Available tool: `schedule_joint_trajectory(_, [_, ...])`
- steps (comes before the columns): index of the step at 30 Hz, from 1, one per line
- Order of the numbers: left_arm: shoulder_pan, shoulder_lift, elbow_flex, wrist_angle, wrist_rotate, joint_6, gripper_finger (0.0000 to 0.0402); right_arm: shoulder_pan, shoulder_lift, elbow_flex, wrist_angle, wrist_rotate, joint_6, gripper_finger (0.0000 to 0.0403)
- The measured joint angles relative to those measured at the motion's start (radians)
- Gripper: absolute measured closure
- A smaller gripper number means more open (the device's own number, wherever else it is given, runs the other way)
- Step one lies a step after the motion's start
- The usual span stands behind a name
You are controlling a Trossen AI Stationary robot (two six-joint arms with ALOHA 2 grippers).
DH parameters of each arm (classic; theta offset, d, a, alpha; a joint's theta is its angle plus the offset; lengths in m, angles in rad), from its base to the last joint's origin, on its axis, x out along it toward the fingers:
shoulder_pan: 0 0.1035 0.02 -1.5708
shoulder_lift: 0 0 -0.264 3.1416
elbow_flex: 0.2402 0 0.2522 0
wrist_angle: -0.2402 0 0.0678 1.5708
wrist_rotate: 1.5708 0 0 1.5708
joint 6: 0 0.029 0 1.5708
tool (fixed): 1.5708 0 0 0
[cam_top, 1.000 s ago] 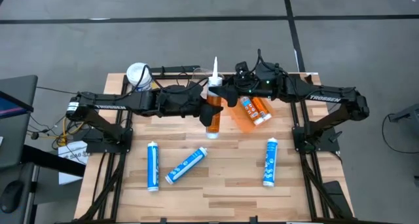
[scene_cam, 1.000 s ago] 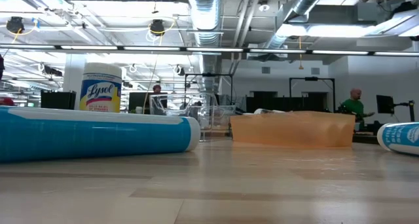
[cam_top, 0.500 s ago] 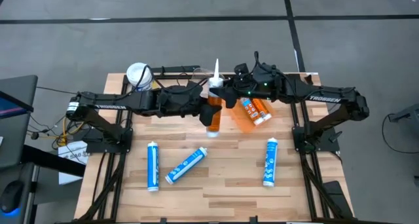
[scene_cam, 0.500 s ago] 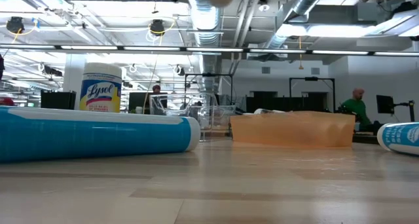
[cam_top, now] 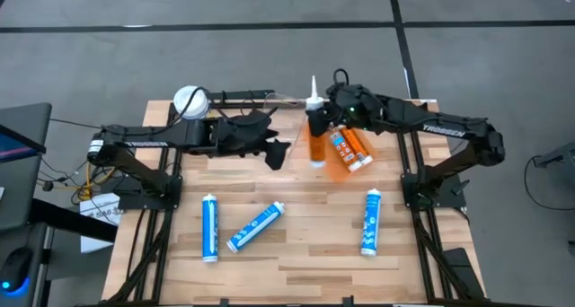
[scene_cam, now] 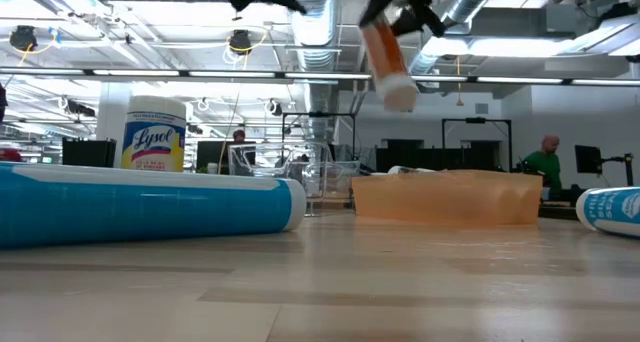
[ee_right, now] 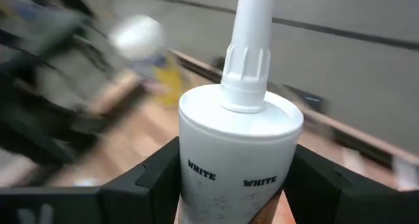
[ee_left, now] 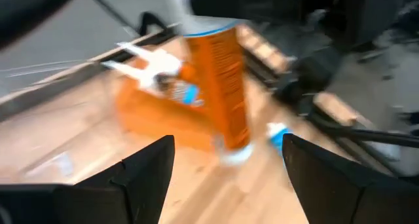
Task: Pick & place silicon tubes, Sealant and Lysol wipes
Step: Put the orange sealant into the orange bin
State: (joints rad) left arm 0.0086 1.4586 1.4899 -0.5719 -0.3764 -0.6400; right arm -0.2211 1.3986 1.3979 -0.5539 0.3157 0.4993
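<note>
1. The orange tube, white nozzle up, is held off the table by the right gripper, whose fingers are closed on its body; it hangs just beside the orange bin, on the side towards the left arm. In the low view the tube tilts in the air above the bin.
2. In the right wrist view, the tube reads "WHITE" and sits between the two fingers.
3. Two more orange tubes lie in the bin.
4. The left gripper is spread open and holds nothing, on the far side of the held tube from the bin. Its wrist view shows the tube ahead, past open fingers.
5. The wipes stand at the table's back edge, well apart from the bin, behind the left arm.
6. Three blue tubes lie nearer the front: one in front of the bin, two farther off.
</note>
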Motion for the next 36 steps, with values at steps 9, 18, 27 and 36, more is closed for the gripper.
schedule_joint_trajectory(9, [0.018,-0.003,-0.001,-0.264,-0.052,-0.102,0.0126,-0.098,0.104,0.002,-0.145,0.047,-0.132,0.0199])
schedule_joint_trajectory(18, [0.018,-0.002,-0.001,-0.616,-0.238,-0.292,0.0126,-0.123,0.287,0.003,-0.209,0.069,-0.138,0.0200])
schedule_joint_trajectory(27, [0.018,-0.001,-0.002,-0.790,-0.322,-0.377,0.0126,-0.125,0.350,0.003,-0.310,0.066,-0.134,0.0197])
schedule_joint_trajectory(36, [0.018,0.000,-0.002,-0.792,-0.347,-0.373,0.0126,-0.135,0.382,0.003,-0.359,-0.002,-0.122,0.0169])
